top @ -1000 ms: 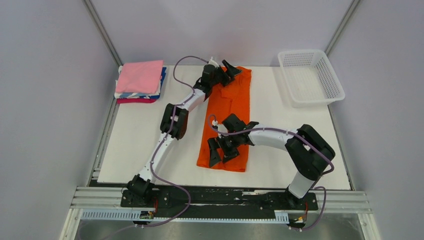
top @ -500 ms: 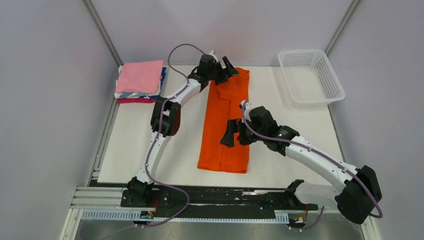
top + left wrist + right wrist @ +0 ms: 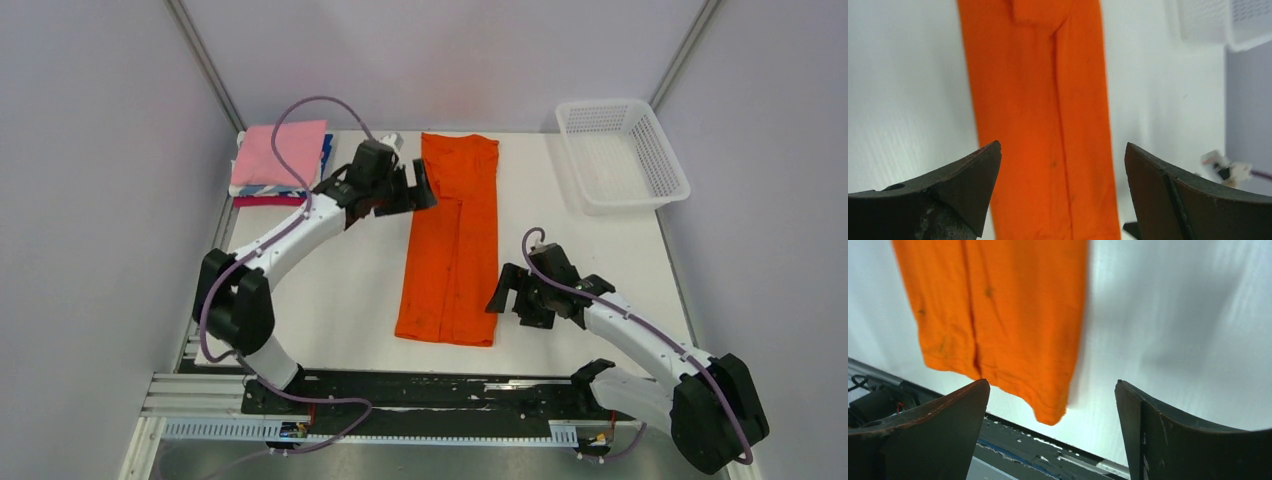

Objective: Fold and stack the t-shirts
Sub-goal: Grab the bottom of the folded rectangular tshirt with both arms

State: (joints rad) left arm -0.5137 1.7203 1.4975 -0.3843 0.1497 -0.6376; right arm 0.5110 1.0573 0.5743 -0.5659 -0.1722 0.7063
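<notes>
Bright orange cloth t-shirt [image 3: 452,240], folded into a long narrow strip, flat on middle of white tabletop [image 3: 330,300]. Just left of its far half, jaws of left arm [image 3: 280,235] spread wide, empty. Off its near right corner, jaws of right arm [image 3: 640,335] likewise apart, gripping nothing. Pink-topped stack of folded t-shirts [image 3: 283,155] at far left corner.

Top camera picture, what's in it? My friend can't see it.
An orange t-shirt, folded into a long strip, lies on a white table between two open robot claws: the left claw beside its far half, the right claw beside its near end. Folded shirts are stacked at the far left, a white basket far right.
</notes>
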